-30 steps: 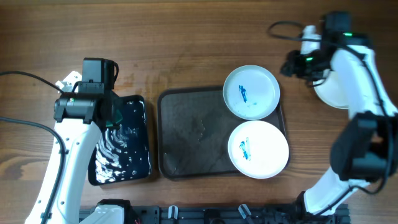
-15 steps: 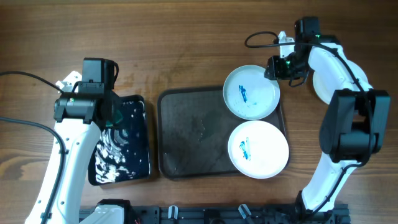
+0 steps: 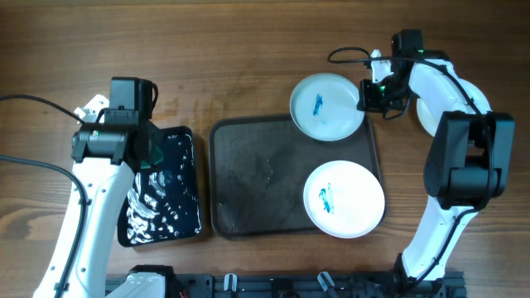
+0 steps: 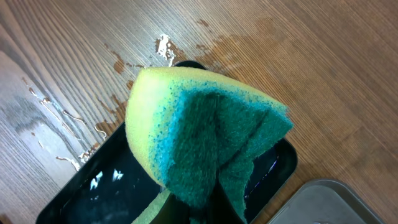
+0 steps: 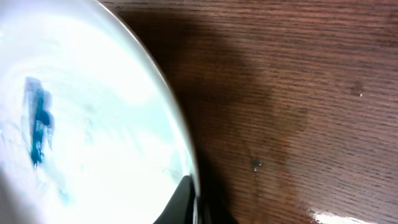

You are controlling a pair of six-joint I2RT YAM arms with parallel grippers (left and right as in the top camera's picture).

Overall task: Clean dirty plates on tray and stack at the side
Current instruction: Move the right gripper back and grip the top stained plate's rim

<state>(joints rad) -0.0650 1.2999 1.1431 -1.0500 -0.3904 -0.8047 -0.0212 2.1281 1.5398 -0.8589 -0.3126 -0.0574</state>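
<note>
A pale blue plate (image 3: 325, 106) with a blue smear (image 5: 37, 118) hangs over the far right corner of the dark tray (image 3: 248, 178). My right gripper (image 3: 363, 98) is shut on this plate's right rim; in the right wrist view the plate (image 5: 81, 124) fills the left side, and the fingers (image 5: 186, 202) pinch its edge. A white plate (image 3: 344, 199) with a blue smear lies on the tray's near right part. My left gripper (image 3: 149, 153) is shut on a yellow and green sponge (image 4: 205, 137) above the small black tray (image 4: 93, 193).
The black tray (image 3: 161, 194) holds foamy water left of the large tray. Part of another white plate (image 3: 424, 117) shows on the table behind my right arm. Water drops lie on the wood near the black tray's far edge (image 4: 165, 45). A cable loops at the back right (image 3: 348, 54).
My right gripper has shut on the pale blue plate's rim, and the plate has shifted up and left, partly off the tray. The left arm has stayed still.
</note>
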